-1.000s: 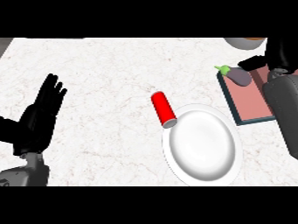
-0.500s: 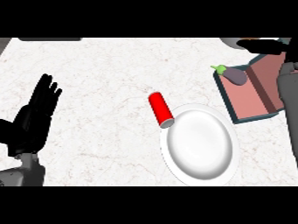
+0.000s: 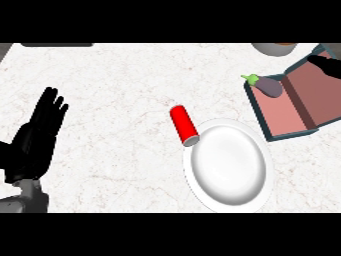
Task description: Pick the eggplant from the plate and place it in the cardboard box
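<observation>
Looking steeply down, we found the marbled counter [image 3: 114, 75] carrying everything. The white plate [image 3: 228, 165] lay near and right of centre, and it held nothing. Farther off and to its right sat the cardboard box [image 3: 313, 100], open, its pinkish floor showing. Our left hand [image 3: 34, 142] rested at the near left, well apart from all of this, released, with fingers straight and up. A red cup [image 3: 184, 125] lay on its side just beside the plate's far-left rim. The eggplant [image 3: 270, 86] lay inside the box at its far-left corner, green stem at the rim. Of our right hand [image 3: 337, 68] only a dark part showed at the far right edge, over the box and apart from the eggplant; whether it was released or clenched we could not tell. We judged the task all but done: the eggplant was off the plate and in the box, and only drawing the right arm clear seemed left.
</observation>
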Action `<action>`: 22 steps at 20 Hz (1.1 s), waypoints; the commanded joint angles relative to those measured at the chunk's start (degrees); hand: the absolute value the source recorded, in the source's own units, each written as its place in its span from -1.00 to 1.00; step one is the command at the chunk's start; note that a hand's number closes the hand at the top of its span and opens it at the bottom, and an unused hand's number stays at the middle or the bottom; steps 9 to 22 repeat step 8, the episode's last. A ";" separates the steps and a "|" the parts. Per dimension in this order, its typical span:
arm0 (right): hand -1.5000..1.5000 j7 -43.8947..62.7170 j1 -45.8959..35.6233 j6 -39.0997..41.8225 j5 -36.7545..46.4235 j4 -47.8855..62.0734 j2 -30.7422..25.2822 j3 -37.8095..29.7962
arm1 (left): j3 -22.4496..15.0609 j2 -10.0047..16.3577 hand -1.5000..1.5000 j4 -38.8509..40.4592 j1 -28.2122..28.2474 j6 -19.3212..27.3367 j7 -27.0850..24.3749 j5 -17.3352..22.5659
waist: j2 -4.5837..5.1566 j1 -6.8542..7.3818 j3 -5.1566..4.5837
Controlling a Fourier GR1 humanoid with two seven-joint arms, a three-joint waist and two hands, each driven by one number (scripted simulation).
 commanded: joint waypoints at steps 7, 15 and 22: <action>-1.00 -2.93 13.63 4.15 -10.48 -11.89 -2.77 -5.03 | 0.84 -0.03 0.00 -1.06 2.08 -1.72 -1.18 1.35 | 0.00 0.11 -0.02; -1.00 -6.85 14.51 2.85 -10.66 -9.79 -1.13 -4.15 | 0.60 -0.24 0.00 3.12 0.29 -1.82 -3.83 -0.05 | 0.11 0.20 -0.01; -1.00 -6.85 14.51 2.85 -10.66 -9.79 -1.13 -4.15 | 0.60 -0.24 0.00 3.12 0.29 -1.82 -3.83 -0.05 | 0.11 0.20 -0.01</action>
